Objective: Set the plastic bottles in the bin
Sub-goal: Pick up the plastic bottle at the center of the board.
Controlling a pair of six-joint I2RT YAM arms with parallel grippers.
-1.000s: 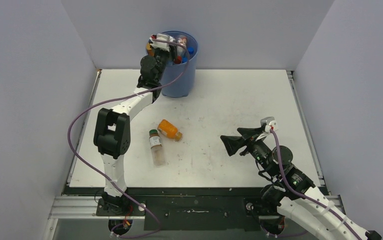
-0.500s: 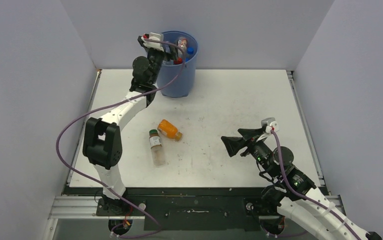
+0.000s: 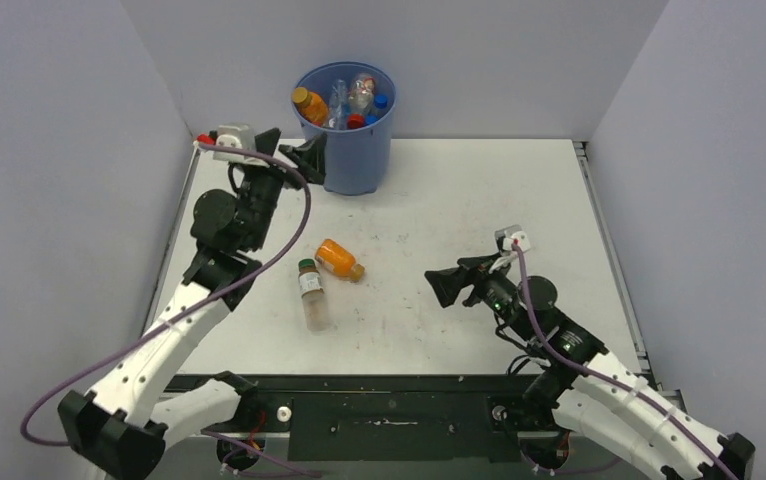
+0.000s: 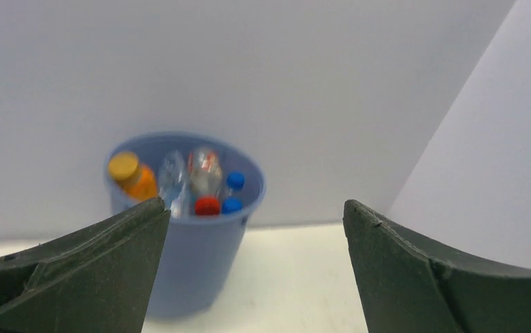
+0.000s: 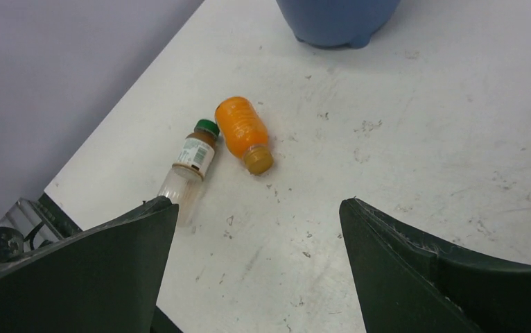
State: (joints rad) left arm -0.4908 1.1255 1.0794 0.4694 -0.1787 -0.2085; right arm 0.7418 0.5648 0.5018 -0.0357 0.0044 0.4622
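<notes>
Most of the job looks done. The bin stands at the far edge of the worktop, a little left of centre. It holds a cluster of bottles: an orange one with a yellow cap, some clear ones, and blue and red caps showing.

Two are left lying on the worktop, left of the middle:
- an orange bottle on its side
- a clear bottle with a green cap and a white label, just beside it on the near left

I cannot tell whether the two touch.

The left tool hangs just left of the bin and faces it, its jaws spread wide with nothing between them. The right tool is also spread and empty. It sits over the worktop to the right of the two loose bottles, pointed their way but apart from them. Judging by that, two pick-and-drop rounds remain.

The worktop is white and matte, flecked with small dark scuffs and specks. Plain pale grey-lilac walls close it in on the left, far and right sides, and a black rail carries the arm bases along the near edge
</notes>
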